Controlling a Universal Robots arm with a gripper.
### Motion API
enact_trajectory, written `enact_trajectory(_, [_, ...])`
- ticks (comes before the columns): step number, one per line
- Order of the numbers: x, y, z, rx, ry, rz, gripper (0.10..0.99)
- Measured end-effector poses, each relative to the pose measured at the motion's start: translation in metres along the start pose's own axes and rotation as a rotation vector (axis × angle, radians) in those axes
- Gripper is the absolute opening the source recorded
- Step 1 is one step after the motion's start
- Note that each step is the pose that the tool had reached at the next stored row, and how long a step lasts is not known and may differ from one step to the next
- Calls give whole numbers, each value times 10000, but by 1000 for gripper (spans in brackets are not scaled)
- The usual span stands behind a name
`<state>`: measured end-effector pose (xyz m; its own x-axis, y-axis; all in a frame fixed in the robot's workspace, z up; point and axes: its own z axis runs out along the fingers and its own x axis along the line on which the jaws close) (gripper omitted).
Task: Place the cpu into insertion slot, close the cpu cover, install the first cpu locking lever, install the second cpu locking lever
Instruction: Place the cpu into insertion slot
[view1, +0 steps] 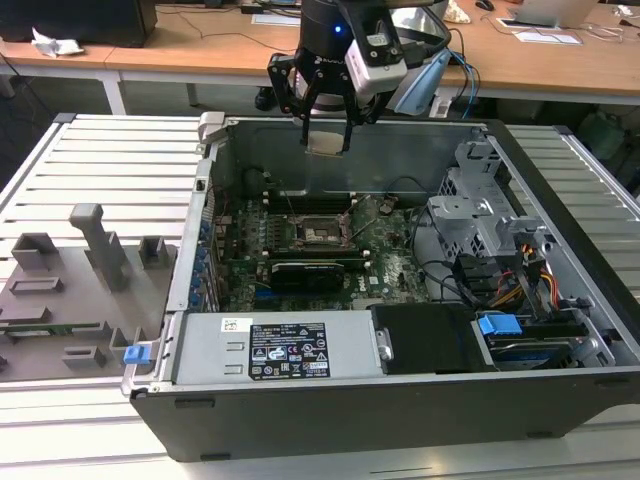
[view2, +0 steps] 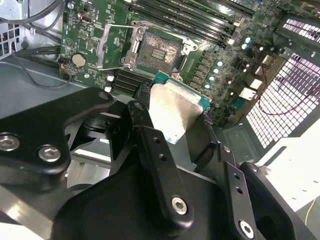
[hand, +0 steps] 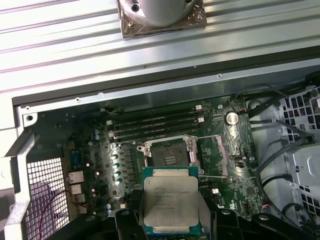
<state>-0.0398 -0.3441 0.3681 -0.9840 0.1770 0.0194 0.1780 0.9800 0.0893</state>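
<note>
Above an open PC case (view1: 300, 395) on a slatted bench (view1: 120, 150), 1 robot gripper (view1: 327, 138) hangs w/ its jaws pinching the cpu (hand: 170, 200) by 2 opposite edges. The fingers (view2: 155, 150) are black linked metal. The chip's dull silver top faces the camera in both wrist views, w/ a green edge showing round it. In the exterior view the gripper is high, approx. level w/ the case's top rim and well apart from the motherboard (view1: 390, 265) below.

Key relation: the insertion slot (hand: 167, 152) lies under and just ahead of the held chip. In the first wrist view the slot, a dark square w/ a metal rim, sits directly beyond the chip's far edge, btwn the chip and the long memory slots (hand: 155, 122). The 2 nearly line up side to side, and the chip's edges look approx. parallel to the slot's edges. The chip is near-square, so it has no real long axis; which corner goes where can't be told. In the exterior view the slot is almost straight beneath the jaws, a touch to the exterior view's left.

The slot looks bare, nothing seated. The cpu cover (view2: 104, 47), a thin silvery frame w/ a cut-out middle, is swung open beside the slot, not over it. Judgement: step 1 of 4 is under way. The chip is carried but not yet placed, and closing and locking are not yet done.
</note>
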Motion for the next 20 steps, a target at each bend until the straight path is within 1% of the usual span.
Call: enact_trajectory(20, [0,-1,7,-5,-26,291,529])
